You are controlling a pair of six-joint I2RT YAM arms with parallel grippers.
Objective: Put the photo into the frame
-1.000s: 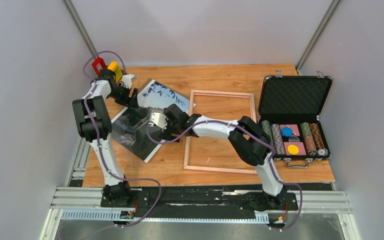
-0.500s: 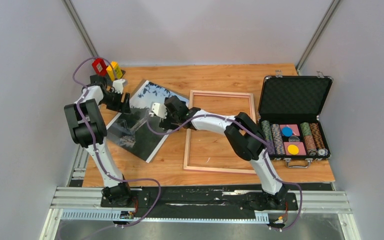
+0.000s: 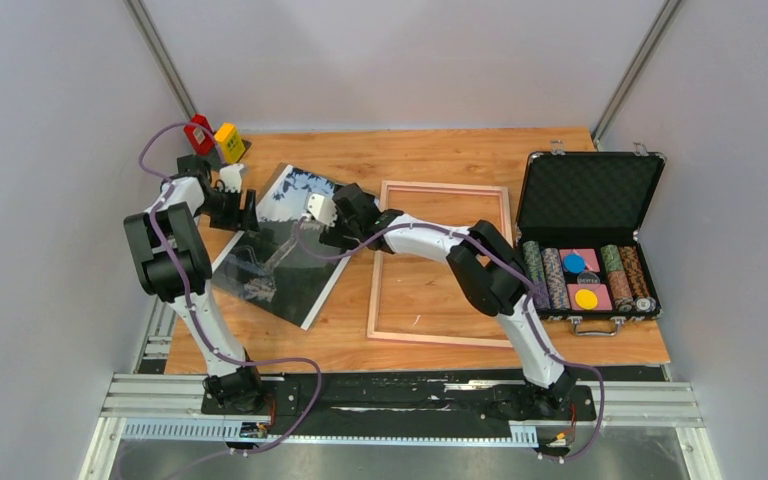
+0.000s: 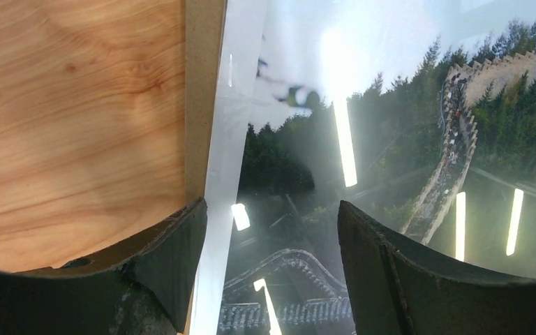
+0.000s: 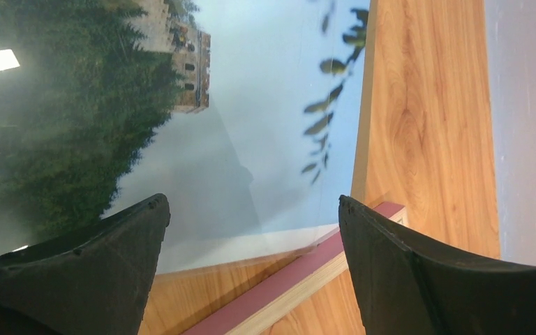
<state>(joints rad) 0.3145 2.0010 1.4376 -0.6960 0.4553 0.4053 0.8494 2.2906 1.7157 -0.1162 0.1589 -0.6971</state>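
The photo (image 3: pixel 285 262), a glossy print of a wall over dark green hills, lies on the table left of the frame (image 3: pixel 373 292). The frame lies flat, thin-bordered, with wood showing through it. My left gripper (image 3: pixel 247 212) is open over the photo's far left edge. In the left wrist view its jaws (image 4: pixel 272 209) straddle the photo's white border (image 4: pixel 223 160), with a brown board edge (image 4: pixel 202 91) beside it. My right gripper (image 3: pixel 328 232) is open over the photo's right corner. The right wrist view (image 5: pixel 251 209) shows the photo's pale sky (image 5: pixel 265 105) and the frame's pink corner (image 5: pixel 300 283).
An open black case (image 3: pixel 590 235) of poker chips stands at the right edge of the table. Red (image 3: pixel 198 132) and yellow (image 3: pixel 227 141) blocks sit at the far left corner. Grey walls close in on both sides.
My left gripper has drawn back toward the left edge. My right gripper has moved farther away along the photo's right side. The photo has shifted a little on the table.
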